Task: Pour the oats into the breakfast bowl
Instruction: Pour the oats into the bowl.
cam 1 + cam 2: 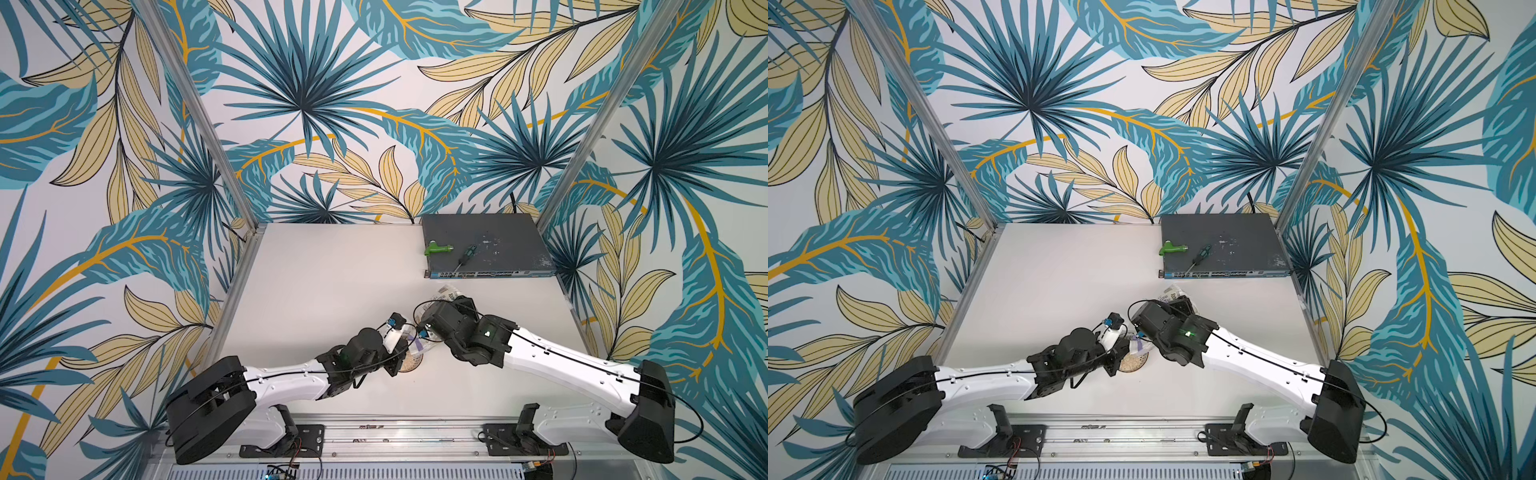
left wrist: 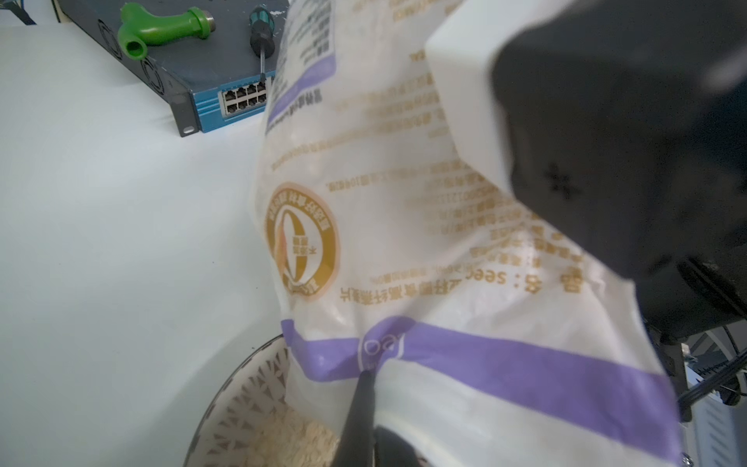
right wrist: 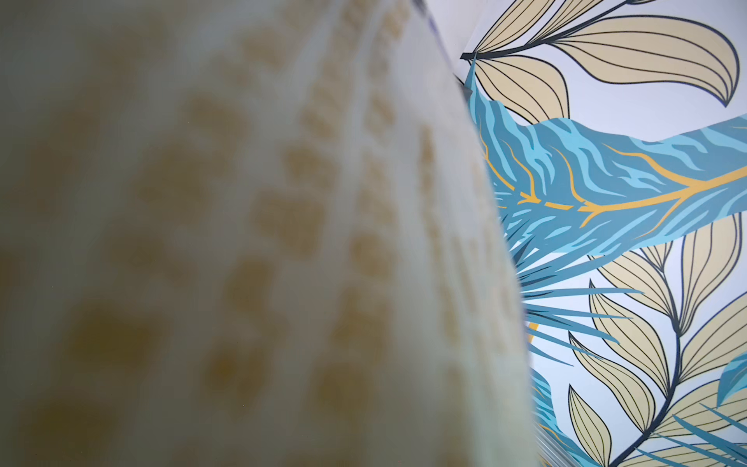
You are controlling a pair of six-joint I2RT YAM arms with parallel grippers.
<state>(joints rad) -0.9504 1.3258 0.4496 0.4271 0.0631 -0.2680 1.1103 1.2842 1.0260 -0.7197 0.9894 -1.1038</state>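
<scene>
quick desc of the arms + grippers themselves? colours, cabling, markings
Left arm and right arm match: white tapered links, black joint housings, and a big rounded black shoulder cap each. A thin black cable runs along each. Green light on the right wrist, blue connector nearby. The left gripper's fingers are slim and black.

Glossy, crinkled plastic oats bag [image 2: 404, 242]; smooth glazed bowl [image 2: 246, 396]; matt white table [image 1: 332, 282]; scuffed grey metal switch [image 1: 498, 237]
</scene>
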